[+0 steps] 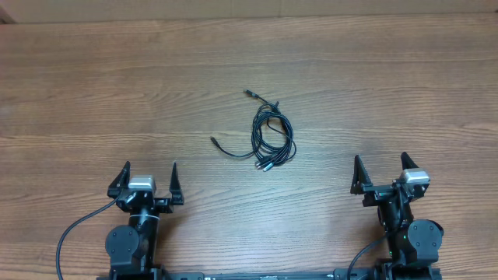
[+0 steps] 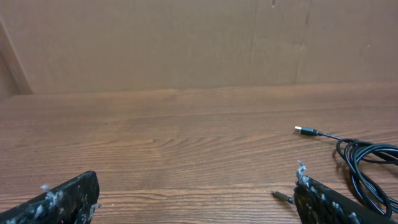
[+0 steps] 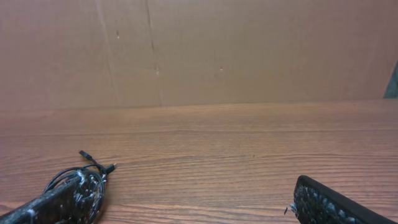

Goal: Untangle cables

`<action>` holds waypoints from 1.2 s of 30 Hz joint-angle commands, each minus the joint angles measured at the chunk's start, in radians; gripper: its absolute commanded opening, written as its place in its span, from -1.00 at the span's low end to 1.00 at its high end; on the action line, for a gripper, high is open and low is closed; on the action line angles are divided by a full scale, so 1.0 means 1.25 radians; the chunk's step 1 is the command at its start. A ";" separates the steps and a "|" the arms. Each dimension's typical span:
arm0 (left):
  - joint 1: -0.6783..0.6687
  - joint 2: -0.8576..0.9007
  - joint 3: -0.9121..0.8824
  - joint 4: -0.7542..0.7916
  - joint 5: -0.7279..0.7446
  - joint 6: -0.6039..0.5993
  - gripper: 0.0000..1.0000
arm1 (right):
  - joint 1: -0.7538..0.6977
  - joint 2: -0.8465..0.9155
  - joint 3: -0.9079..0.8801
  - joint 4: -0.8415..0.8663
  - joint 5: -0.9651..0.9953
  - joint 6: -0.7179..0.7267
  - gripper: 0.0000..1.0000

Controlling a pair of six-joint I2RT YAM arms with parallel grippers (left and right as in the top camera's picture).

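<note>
cables point(image 1: 272, 136) lie in one loose coil at mid-table point(image 1: 93, 93), ahead of and between both arms; the coil's long axis runs far-to-near; a stray end trails toward the left gripper point(image 1: 149, 171); the right gripper point(image 1: 381, 163) seems marginally nearer; both grippers spread apart, holding nothing

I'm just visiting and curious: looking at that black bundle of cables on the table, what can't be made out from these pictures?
Overhead view: the cables are too small to count or to trace which strand crosses which.
Left wrist view: the coil runs off the right edge, partly behind the left arm's finger.
Right wrist view: the right arm's finger covers most of the coil; only plug ends and parts of the loops poke out.
</note>
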 commanded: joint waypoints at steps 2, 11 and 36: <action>0.008 -0.006 -0.003 -0.002 0.012 -0.014 0.99 | 0.004 -0.007 -0.009 0.004 0.001 -0.004 1.00; 0.008 -0.006 -0.003 -0.002 0.012 -0.014 0.99 | 0.004 -0.007 -0.009 0.004 0.001 -0.004 1.00; 0.008 -0.005 0.049 -0.074 0.013 -0.095 0.99 | 0.004 -0.007 0.053 -0.058 0.021 -0.003 1.00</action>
